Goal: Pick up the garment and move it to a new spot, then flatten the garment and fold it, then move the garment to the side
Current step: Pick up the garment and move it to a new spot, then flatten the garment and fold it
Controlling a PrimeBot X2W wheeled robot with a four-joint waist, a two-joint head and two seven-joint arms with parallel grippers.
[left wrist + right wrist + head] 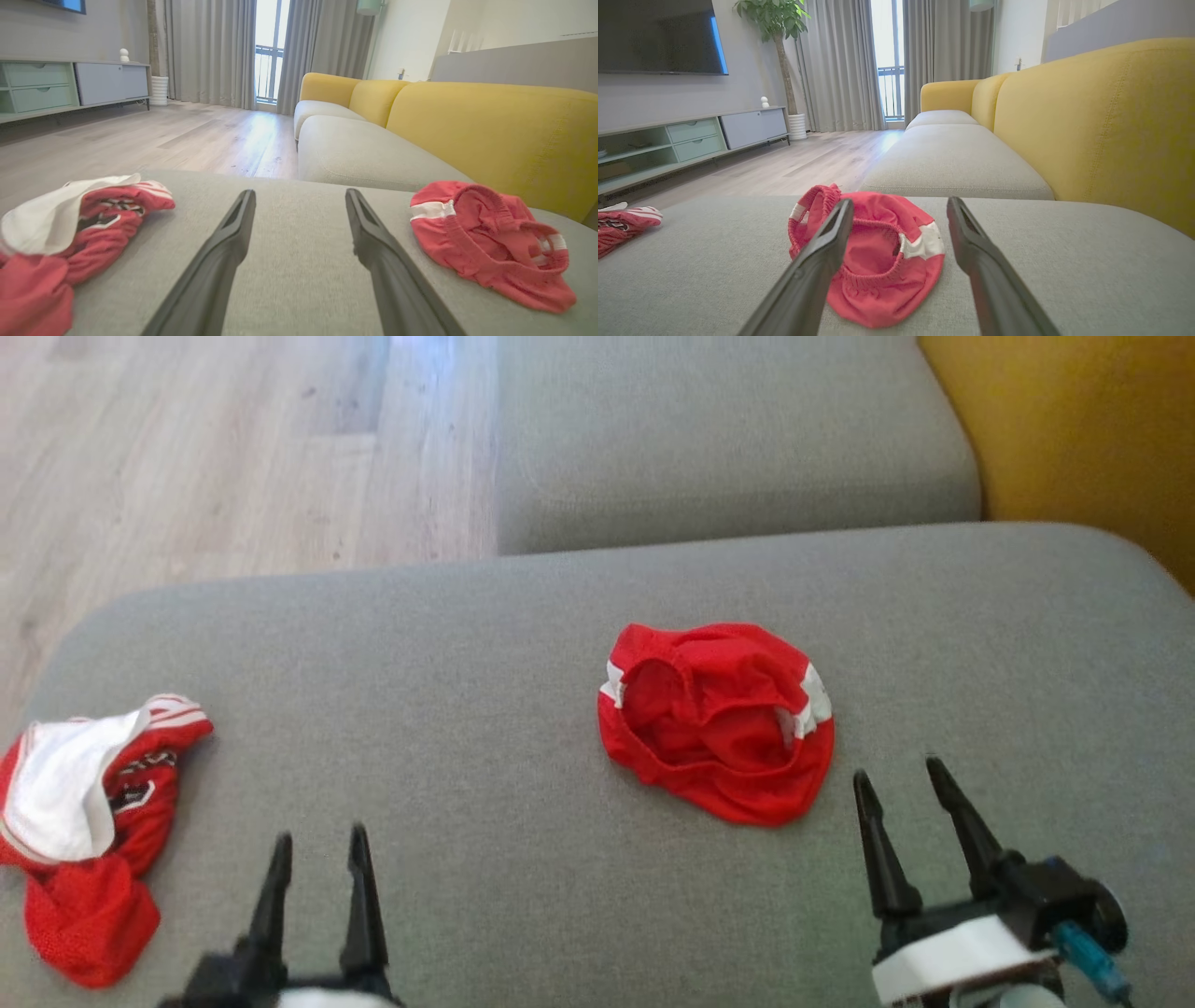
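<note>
Our left gripper [319,837] and right gripper [897,771] each carry two long black fingers [881,859] that taper to sharp tips and rise from a blocky black base [1046,896]. Behind the right base we wear a smooth white collar [952,957], and a teal-blue plug [1083,954] juts from its side. Seen close from our wrists, the fingers look matte dark grey, with a shallow recess along each inner face.
</note>
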